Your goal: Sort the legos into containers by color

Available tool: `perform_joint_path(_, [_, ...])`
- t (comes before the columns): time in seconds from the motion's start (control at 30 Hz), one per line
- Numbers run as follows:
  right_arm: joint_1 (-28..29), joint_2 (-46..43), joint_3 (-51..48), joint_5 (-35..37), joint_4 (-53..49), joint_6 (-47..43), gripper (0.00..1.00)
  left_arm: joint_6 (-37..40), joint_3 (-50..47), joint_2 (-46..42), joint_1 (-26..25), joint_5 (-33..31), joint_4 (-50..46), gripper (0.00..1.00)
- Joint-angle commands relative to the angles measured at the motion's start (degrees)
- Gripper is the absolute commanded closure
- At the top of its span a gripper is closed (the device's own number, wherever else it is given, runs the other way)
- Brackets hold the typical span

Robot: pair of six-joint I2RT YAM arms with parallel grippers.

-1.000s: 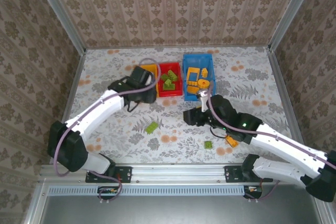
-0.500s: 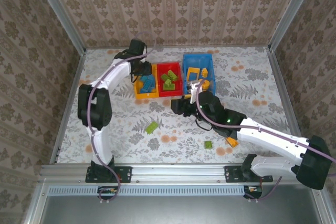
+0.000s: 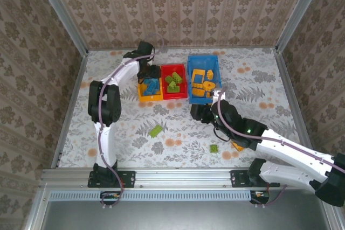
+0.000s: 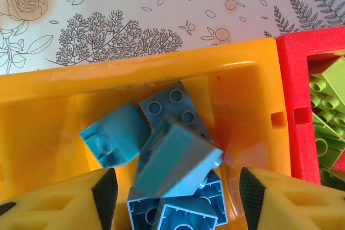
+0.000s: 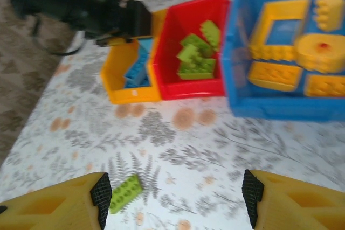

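My left gripper (image 3: 150, 74) (image 4: 175, 192) hovers open over the small yellow-orange container (image 3: 150, 98) (image 4: 135, 74). A light blue lego (image 4: 178, 157) lies tilted on several other blue bricks there, between the fingers but touching neither pad. The red container (image 3: 175, 96) (image 5: 191, 87) holds light green legos (image 5: 197, 52). The blue container (image 3: 204, 59) (image 5: 269, 106) holds orange ones, including a square frame piece (image 5: 277, 28). My right gripper (image 3: 202, 112) (image 5: 175, 197) is open and empty above the table, in front of the containers.
Loose on the floral table lie a green lego (image 3: 156, 131) (image 5: 125, 192) left of centre, another green one (image 3: 214, 148) and an orange one (image 3: 237, 145) beside my right arm. The left arm stretches along the table's left side.
The left arm swung back over the yellow-orange container and its jaws opened, letting go of the light blue lego. The right gripper drifted left, then back right.
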Motion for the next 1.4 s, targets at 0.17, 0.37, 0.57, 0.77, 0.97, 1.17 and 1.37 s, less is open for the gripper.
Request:
perform_joint_path(0.17, [-4.17, -1.76, 4.76, 7.96, -37.62, 15.16, 0.31, -0.28, -4.02, -11.98, -1.56, 0.27, 0.64, 0.33])
perform_joint_path(0.37, [-9.01, -6.16, -5.24, 0.76, -43.15, 22.95, 0.27, -3.54, -16.41, -26.1, -9.94, -0.34, 7.92, 0.31])
perform_joint_path(0.57, [-14.99, -7.41, -11.91, -4.5, -39.12, 24.66, 0.18, -7.46, -28.14, -34.98, -25.47, -3.08, 13.49, 0.29])
perform_joint_path(0.77, [-17.66, -3.77, -13.31, -4.66, -35.17, 17.8, 0.11, -13.41, -34.8, -37.87, -36.07, -6.95, 16.28, 0.29])
perform_joint_path(0.97, [-23.49, -1.52, -15.39, -10.63, -26.55, 8.0, 0.0, -15.42, -35.91, -37.76, -40.45, -8.38, 16.63, 0.29])
perform_joint_path(1.17, [-27.72, 4.68, -16.59, -17.22, -20.52, 3.33, 0.01, -15.42, -35.37, -38.5, -41.6, -8.9, 15.68, 0.29])
perform_joint_path(1.37, [-28.01, 7.41, -16.5, -21.29, -20.64, 3.68, 0.02, -16.21, -36.25, -40.02, -42.22, -9.71, 15.22, 0.29])
